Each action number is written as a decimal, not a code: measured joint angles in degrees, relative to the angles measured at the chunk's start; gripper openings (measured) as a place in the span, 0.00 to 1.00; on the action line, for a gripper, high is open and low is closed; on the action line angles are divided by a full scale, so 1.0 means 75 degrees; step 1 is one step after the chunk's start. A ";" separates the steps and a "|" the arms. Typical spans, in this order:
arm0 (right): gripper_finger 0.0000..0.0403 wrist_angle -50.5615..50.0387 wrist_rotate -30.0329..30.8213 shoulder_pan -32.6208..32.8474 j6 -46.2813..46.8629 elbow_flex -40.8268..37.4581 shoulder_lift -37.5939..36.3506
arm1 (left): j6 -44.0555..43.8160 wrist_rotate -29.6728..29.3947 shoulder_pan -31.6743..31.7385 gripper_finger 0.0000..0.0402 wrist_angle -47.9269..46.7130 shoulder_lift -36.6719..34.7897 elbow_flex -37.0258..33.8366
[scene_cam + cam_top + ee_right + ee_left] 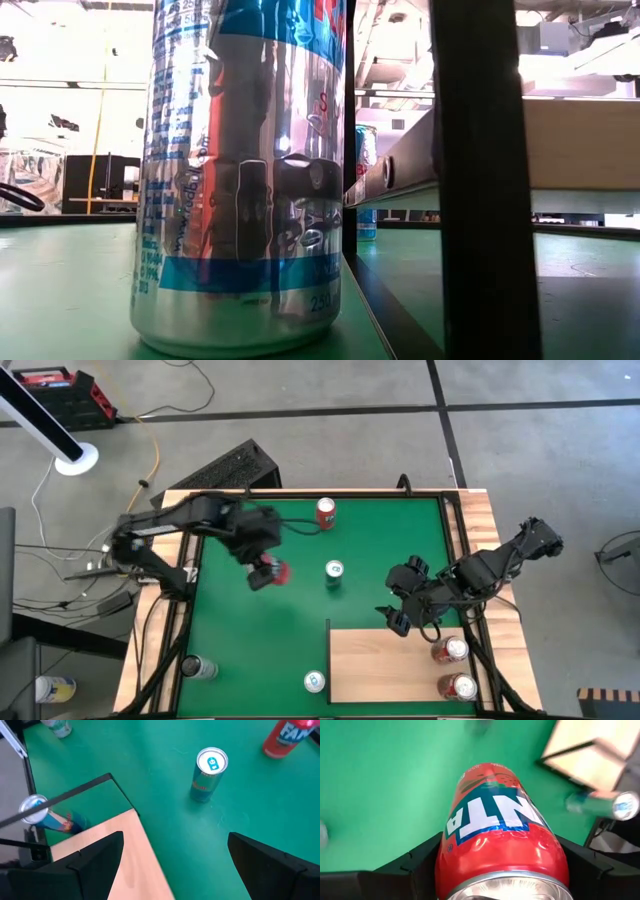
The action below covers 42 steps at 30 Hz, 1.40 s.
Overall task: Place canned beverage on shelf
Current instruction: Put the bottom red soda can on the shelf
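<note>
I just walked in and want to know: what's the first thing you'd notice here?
The left gripper is clamped on a red can, carrying it above the middle of the green mat. The right gripper hangs open over the corner of the pale wooden shelf, where two red cans already stand.

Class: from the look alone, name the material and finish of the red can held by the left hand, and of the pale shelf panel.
Red cylindrical drink can: likely painted metal, glossy, with a bare silvery rim. Pale flat rectangular shelf panel: seemingly unfinished light wood, matte, without glare.
</note>
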 joint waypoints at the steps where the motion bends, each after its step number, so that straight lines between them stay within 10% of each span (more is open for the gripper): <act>1: 0.95 -0.0001 -0.0019 0.0009 0.0175 0.0002 -0.0044 | 0.0248 -0.0006 -0.0056 0.70 -0.0056 0.0402 0.0583; 6: 0.95 -0.0188 -0.0029 0.0416 0.1028 0.0009 -0.0400 | 0.1531 0.0247 -0.0351 0.70 -0.0054 0.2283 0.2927; 16: 0.95 -0.2083 0.1373 0.1866 0.3639 0.0012 -0.1023 | 0.3435 0.0383 -0.0691 0.70 0.1856 0.3133 0.2092; 27: 0.95 -0.2208 0.1752 0.1787 0.3895 0.0012 -0.0984 | 0.4273 -0.0012 -0.0657 0.70 0.3513 0.3774 0.2112; 42: 0.95 -0.2168 0.1534 0.1339 0.3742 -0.0206 -0.0983 | 0.4695 0.0121 0.0139 0.70 0.2017 0.4794 0.2098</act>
